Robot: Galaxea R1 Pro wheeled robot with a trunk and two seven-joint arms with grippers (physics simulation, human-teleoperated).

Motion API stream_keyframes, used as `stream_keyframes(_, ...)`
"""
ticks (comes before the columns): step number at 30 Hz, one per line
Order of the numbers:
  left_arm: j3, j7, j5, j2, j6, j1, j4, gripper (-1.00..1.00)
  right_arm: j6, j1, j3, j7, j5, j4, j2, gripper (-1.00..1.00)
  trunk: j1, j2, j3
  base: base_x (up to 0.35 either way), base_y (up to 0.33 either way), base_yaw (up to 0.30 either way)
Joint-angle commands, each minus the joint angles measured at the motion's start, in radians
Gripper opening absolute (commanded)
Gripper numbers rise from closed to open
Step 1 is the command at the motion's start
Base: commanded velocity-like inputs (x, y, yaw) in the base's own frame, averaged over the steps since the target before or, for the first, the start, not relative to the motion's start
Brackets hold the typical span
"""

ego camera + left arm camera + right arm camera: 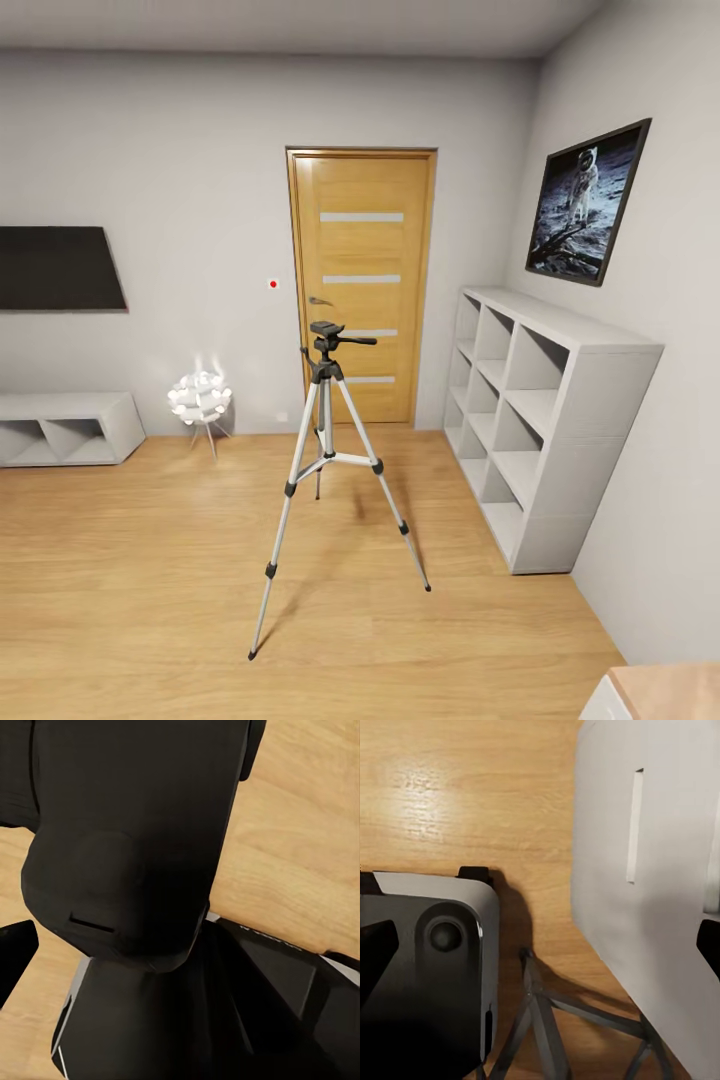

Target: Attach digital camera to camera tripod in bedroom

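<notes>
The camera tripod point(325, 420) stands upright in the middle of the bedroom's wood floor, in front of the oak door point(362, 285). Its silver legs are spread, and its black head point(327, 330) with a side handle carries nothing. The digital camera is out of view. In the right wrist view my right gripper point(544, 949) is open over the floor, a black fingertip point(376, 956) at each picture edge and nothing between them. My left gripper point(180, 960) also looks open, pointing at my own black body point(127, 847).
White cubby shelves point(530, 420) line the right wall under a framed astronaut picture point(588, 203). A black TV point(55, 268), a low white cabinet point(65, 428) and a white spiky-ball lamp point(200, 398) stand at the left. A wood-topped corner point(665, 695) shows at bottom right.
</notes>
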Motion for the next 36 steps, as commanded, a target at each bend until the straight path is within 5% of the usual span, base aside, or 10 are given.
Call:
stream_keyframes(1,-0.008,-0.001,0.009,0.000,0.001,0.000,0.000,-1.00,-0.005,0.000,-0.008,0.005,0.010,0.003,0.001,1.00,0.000,-0.001,0.000,0.000,0.000,0.000)
stream_keyframes(7,-0.008,-0.002,0.009,-0.001,0.002,0.000,0.000,-1.00,-0.001,0.017,-0.008,0.014,0.028,0.004,0.007,1.00,0.000,-0.001,0.000,0.000,0.000,0.000)
stream_keyframes(15,-0.008,-0.002,0.009,-0.001,0.000,0.000,0.000,-1.00,-0.005,0.028,-0.008,0.013,0.102,0.004,0.040,1.00,0.000,-0.001,0.000,0.000,0.000,0.000)
stream_keyframes(36,-0.008,0.000,0.010,-0.003,-0.009,0.000,-0.001,-1.00,-0.010,0.029,-0.009,0.000,0.114,0.003,0.043,1.00,0.000,-0.001,0.000,0.000,0.000,0.000)
